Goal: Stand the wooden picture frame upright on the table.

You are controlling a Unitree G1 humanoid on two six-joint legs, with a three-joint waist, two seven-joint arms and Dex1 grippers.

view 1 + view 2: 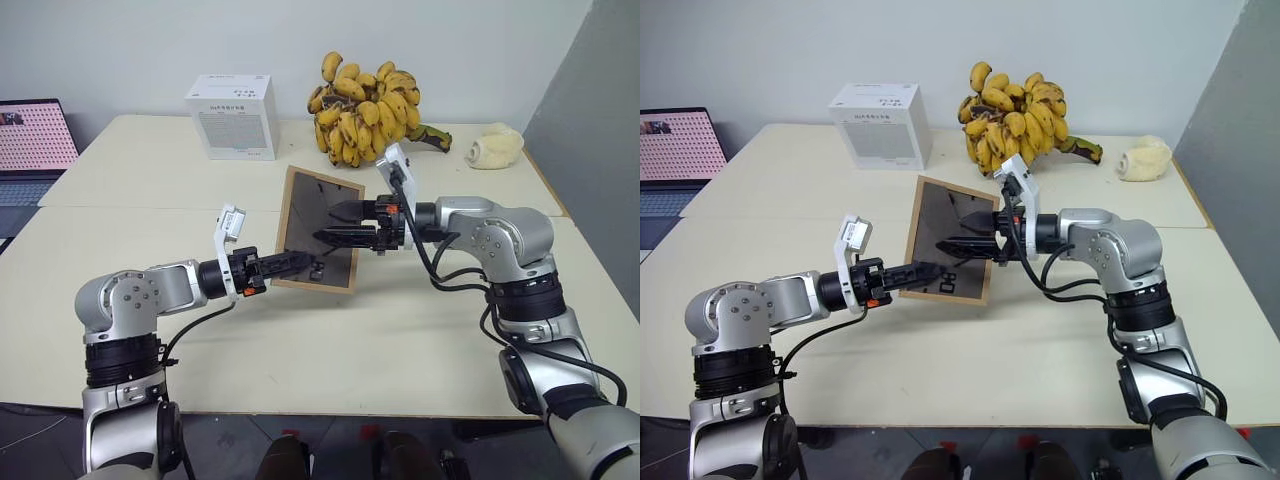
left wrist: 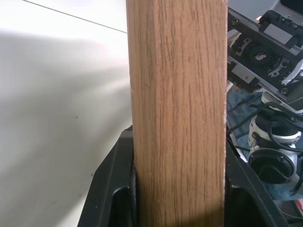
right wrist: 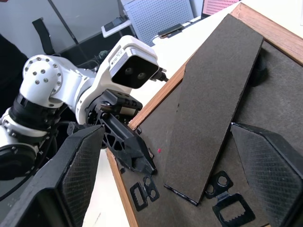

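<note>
**A:** Holding the wooden picture frame [image 1: 318,230] near the middle of the table [image 1: 400,340], the left gripper [image 1: 305,262] has its fingers pressed together on the frame's lower left edge; in the left wrist view the wood grain runs up between the two black fingers.

**B:** And the right gripper [image 1: 335,225]?

**A:** Spread wide, pointing left at the frame's dark grey back, one finger on either side of the black stand [image 3: 213,104]. Whether the tips touch the back I cannot tell.

**B:** How does the frame sit?

**A:** Raised and tilted, back towards the camera. Whether its bottom edge rests on the tabletop or hangs just above it is hard to make out.

**B:** Room around it?

**A:** Bare table spreads near, left and right of the frame. Farther off stand a white box [image 1: 233,115] and a bunch of bananas [image 1: 365,110], well apart from it, with a pale object [image 1: 497,148] at the far right corner. A laptop [image 1: 32,140] is cut off by the left edge.

**B:** Anything hidden?

**A:** The frame's front faces away, so its picture is unseen. The left fingers cover part of the frame's edge.
</note>
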